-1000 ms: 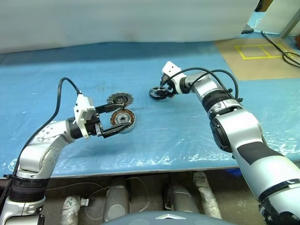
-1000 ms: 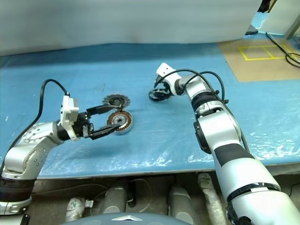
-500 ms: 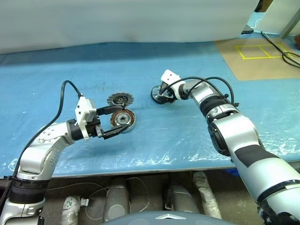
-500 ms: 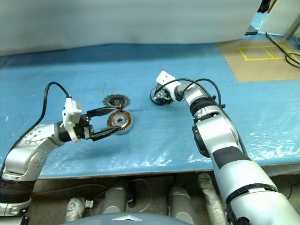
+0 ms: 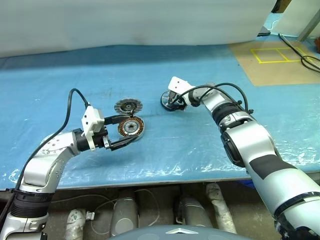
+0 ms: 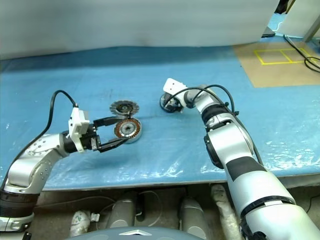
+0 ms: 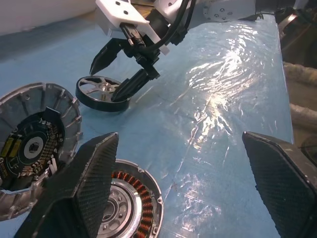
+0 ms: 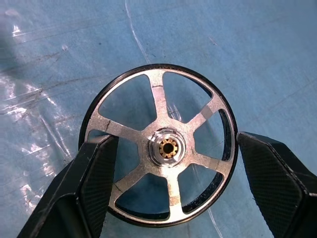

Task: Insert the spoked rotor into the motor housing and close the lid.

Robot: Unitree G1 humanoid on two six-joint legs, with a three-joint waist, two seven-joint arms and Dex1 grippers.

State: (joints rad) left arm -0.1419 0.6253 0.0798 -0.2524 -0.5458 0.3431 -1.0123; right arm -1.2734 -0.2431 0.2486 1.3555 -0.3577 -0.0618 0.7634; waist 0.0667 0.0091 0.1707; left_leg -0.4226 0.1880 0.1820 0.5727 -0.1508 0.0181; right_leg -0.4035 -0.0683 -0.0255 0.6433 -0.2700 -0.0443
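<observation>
The motor housing [image 5: 131, 127], a shallow silvery case with a ring of copper-orange windings around a pale centre, lies flat on the blue plastic-covered table [image 5: 165, 150] and serves here as the landmark. The lid [image 5: 128, 105], a grey ribbed disc with a dark centre, lies flat just beyond the housing, on the side away from the robot, very close to its rim; whether the two touch cannot be told. The spoked rotor [image 5: 170, 100], a dark wheel with six pale spokes and a small brass-coloured hub, lies flat on the table well apart from the housing, to its right and slightly farther from the robot.

The left gripper [image 5: 129, 131] reaches in from the housing's left. Its two black fingers [image 7: 79, 188] are spread wide, one over the housing's far edge and one at its near edge, so that the housing lies between them in the head views; nothing is gripped. In the left wrist view the housing and lid appear beside one finger.

The right gripper [image 5: 171, 101] is at the rotor, pointing down onto it. Its fingers [image 8: 94, 173] stand wide apart, one on each side of the rotor's rim, and the wheel rests on the table, not clasped. A black cable [image 5: 220, 86] loops along the right forearm.
</observation>
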